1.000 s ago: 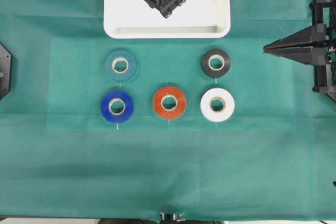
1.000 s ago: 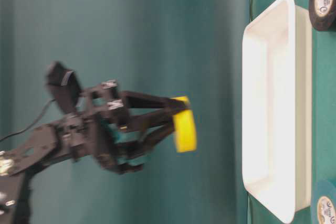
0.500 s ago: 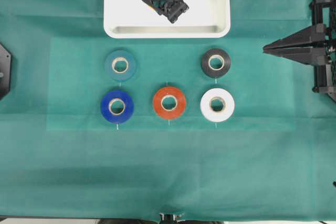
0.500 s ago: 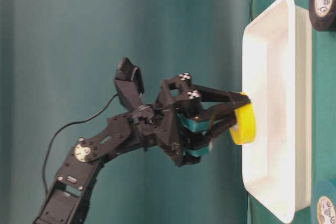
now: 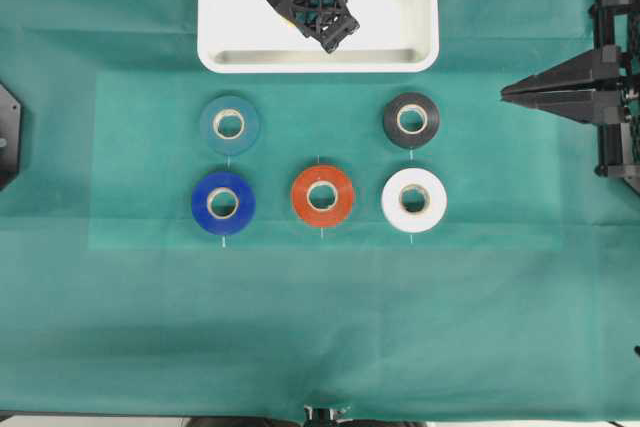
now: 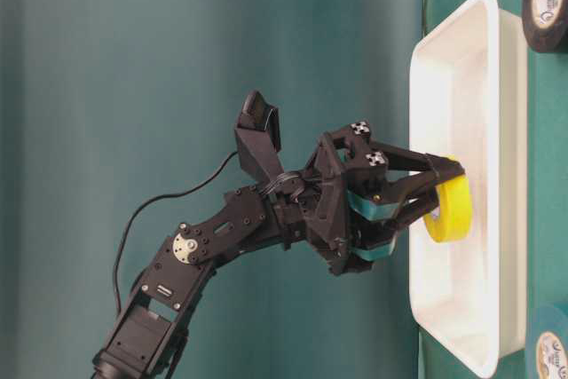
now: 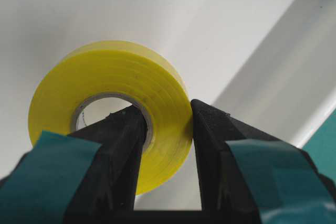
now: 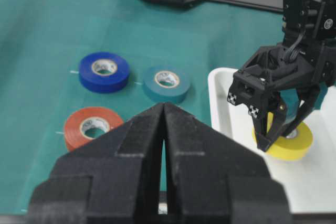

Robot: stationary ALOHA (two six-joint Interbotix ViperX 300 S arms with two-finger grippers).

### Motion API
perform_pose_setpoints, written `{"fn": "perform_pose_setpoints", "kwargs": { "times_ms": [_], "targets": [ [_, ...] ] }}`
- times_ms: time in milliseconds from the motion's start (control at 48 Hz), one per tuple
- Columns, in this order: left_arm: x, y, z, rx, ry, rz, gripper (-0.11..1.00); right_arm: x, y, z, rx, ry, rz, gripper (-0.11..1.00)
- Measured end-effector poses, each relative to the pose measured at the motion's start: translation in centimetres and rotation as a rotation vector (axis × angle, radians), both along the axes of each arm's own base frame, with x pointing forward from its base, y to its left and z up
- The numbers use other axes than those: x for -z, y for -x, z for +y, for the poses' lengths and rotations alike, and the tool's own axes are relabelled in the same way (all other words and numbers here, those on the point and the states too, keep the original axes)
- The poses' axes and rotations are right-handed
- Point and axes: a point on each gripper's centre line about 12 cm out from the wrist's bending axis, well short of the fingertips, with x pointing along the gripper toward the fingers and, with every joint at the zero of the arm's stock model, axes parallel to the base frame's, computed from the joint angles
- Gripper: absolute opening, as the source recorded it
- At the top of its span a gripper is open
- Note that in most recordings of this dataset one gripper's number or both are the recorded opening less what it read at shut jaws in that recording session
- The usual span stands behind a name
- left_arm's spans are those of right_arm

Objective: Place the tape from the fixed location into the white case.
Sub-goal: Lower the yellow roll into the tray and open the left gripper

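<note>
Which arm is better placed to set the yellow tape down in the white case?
Left. Its claw grips the tape over the white case. The right claw sits shut, off to the side.

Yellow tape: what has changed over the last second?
The left tool, shut on the yellow tape, carried it from clear of the white tray down inside its rim. Grip unchanged. The right tool and the five rolls on the cloth stayed put.
</note>
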Motion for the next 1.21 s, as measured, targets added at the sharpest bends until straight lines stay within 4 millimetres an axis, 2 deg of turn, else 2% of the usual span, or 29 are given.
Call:
{"fn": "perform_pose_setpoints", "kwargs": {
  "times_ms": [271,312,458,521,562,958,1041,1208],
  "targets": [
    [0.0,-0.1,0.0,0.030,-0.010,-0.003,0.27,0.0,0.0,0.0,0.000,0.000,0.000,0.00],
    [0.0,-0.1,0.0,0.028,-0.008,-0.002,0.35,0.0,0.0,0.0,0.000,0.000,0.000,0.00],
    [0.0,0.0,0.0,0.021,-0.006,-0.003,0.80,0.0,0.0,0.0,0.000,0.000,0.000,0.00],
    [-0.1,-0.1,0.0,0.015,-0.003,-0.005,0.93,0.0,0.0,0.0,0.000,0.000,0.000,0.00],
    [0.0,-0.1,0.0,0.012,-0.001,-0.004,0.98,0.0,0.0,0.0,0.000,0.000,0.000,0.00],
    [0.0,0.5,-0.2,-0.004,0.021,0.040,0.96,0.0,0.0,0.0,0.000,0.000,0.000,0.00],
    [-0.8,0.5,-0.2,-0.004,0.020,0.037,0.96,0.0,0.0,0.0,0.000,0.000,0.000,0.00],
    [-4.2,0.6,-0.6,0.004,0.011,0.007,0.96,0.0,0.0,0.0,0.000,0.000,0.002,0.00]
  ]
}}
